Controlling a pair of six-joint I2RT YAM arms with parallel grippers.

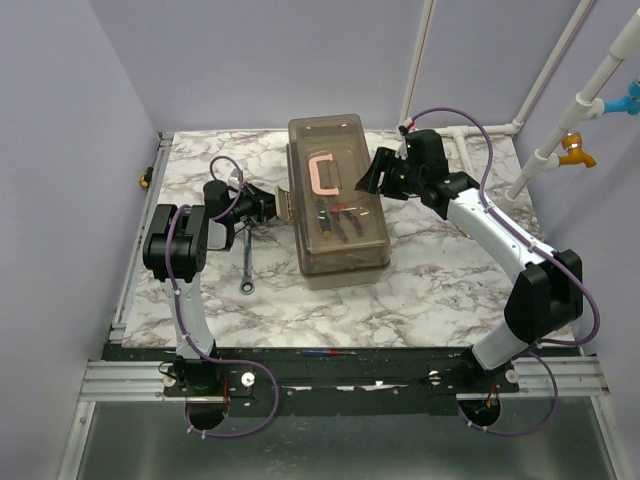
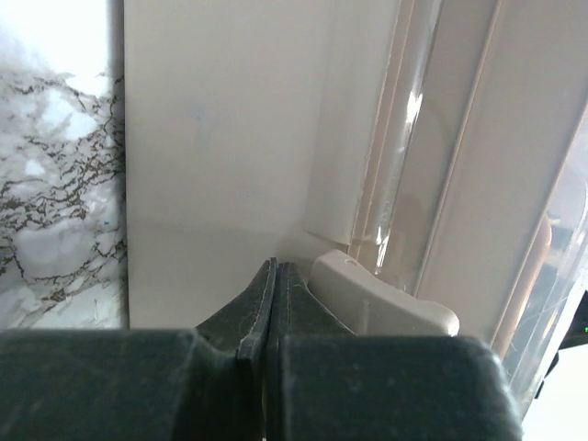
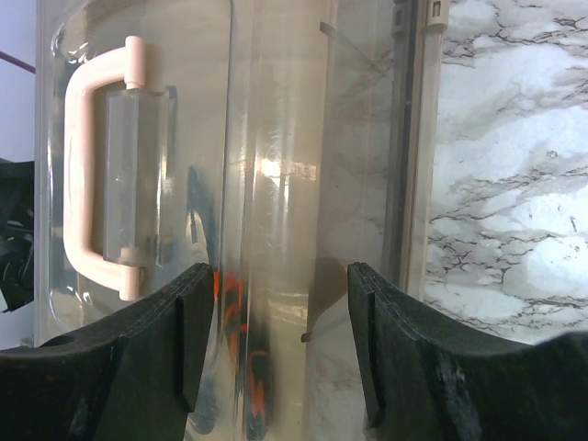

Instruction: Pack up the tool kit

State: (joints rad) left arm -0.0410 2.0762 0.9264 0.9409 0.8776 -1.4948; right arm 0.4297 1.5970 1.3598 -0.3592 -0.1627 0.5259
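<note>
First, from the top external camera, the toolbox (image 1: 338,205) is sitting closed at the middle of the marble table (image 1: 430,290), with its smoky lid (image 1: 330,140) lying flat and its pink handle (image 1: 322,176) resting on top. Dark hand tools (image 1: 340,222) are showing through the lid inside the box, but their types are hard to make out. A wrench (image 1: 247,262) is lying on the table near the box's left side, outside it. The left gripper (image 1: 272,204) is sitting at the box's left side, and the right gripper (image 1: 375,172) is hovering at its right edge. Next, the left wrist camera is showing the left gripper's jaws pressed fully together and gripping nothing, just beside a beige latch (image 2: 386,301) on the plain beige wall; the frame is cutting off most of the box. Finally, the right wrist camera is showing the right gripper's fingers (image 3: 175,340) standing partly apart over the lid, clamping nothing visible. Red-orange shapes (image 3: 241,354) are appearing blurred beneath the translucent plastic.
</note>
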